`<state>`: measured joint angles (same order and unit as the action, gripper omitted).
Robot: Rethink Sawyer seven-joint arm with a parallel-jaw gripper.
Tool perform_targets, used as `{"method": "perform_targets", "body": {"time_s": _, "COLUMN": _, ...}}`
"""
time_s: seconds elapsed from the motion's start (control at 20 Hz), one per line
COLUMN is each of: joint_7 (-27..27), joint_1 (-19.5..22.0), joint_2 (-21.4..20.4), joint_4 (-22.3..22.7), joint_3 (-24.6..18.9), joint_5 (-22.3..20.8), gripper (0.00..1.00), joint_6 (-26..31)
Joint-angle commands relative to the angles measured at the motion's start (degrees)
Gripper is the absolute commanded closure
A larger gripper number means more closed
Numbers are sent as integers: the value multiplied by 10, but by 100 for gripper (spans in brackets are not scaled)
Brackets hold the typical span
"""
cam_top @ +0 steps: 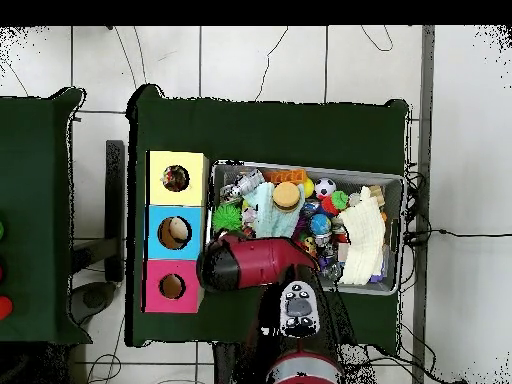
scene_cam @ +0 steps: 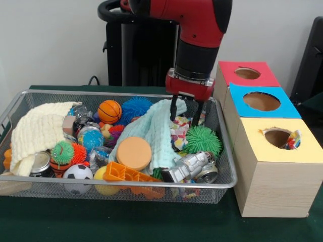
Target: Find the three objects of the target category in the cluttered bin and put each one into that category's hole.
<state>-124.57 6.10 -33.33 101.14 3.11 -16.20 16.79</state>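
A soft white piece printed with small coloured patches (scene_cam: pixel 179 132) lies in the bin (scene_cam: pixel 228 174), at its right part in the front view, between the pale mint cloth (scene_cam: pixel 154 128) and the green spiky ball (scene_cam: pixel 202 140). It hangs a little upright, and its top is directly under the gripper (scene_cam: pixel 184 112). The two dark fingers (scene_cam: pixel 173 108) point down and stand a little apart, one at each side of the top of the piece; I cannot tell if they already press it or only stand around it.

Another piece with the same print (scene_cam: pixel 291 141) shows inside the hole (scene_cam: pixel 279 137) of the yellow-topped box (scene_cam: pixel 275 174), at the right edge of the hole. This box stands just beside the bin, nearest to the camera in the front view; behind it are the blue-topped box (scene_cam: pixel 261 101) and then the red-topped box (scene_cam: pixel 246 73).

In the bin there are also an orange disc (scene_cam: pixel 133 153) on the mint cloth, a silver toy (scene_cam: pixel 191 168), an orange plastic grid (scene_cam: pixel 126 175), a small basketball (scene_cam: pixel 109 111), a blue spiky ball (scene_cam: pixel 135 108), a soccer ball (scene_cam: pixel 77 173) and a cream knitted cloth (scene_cam: pixel 38 132) at the left side.

In the overhead view the red arm (cam_top: pixel 255 262) covers the corner of the bin near the boxes
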Motion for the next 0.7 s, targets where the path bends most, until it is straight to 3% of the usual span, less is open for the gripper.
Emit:
{"method": "perform_targets", "body": {"time_s": 0.05, "joint_7": 58, "joint_1": 44, "joint_2": -47, "joint_4": 61, "joint_3": -45, "joint_5": -20, "gripper": 0, "joint_6": 115}}
{"method": "perform_targets", "body": {"time_s": 0.4, "joint_7": 42, "joint_1": 50, "joint_2": 3, "joint_4": 31, "joint_3": -49, "joint_5": -45, "gripper": 0, "joint_6": 72}}
{"method": "perform_targets", "body": {"time_s": 0.7, "joint_7": -14, "joint_1": 20, "joint_2": 83, "joint_4": -29, "joint_3": -40, "joint_5": -45, "gripper": 0, "joint_6": 5}}
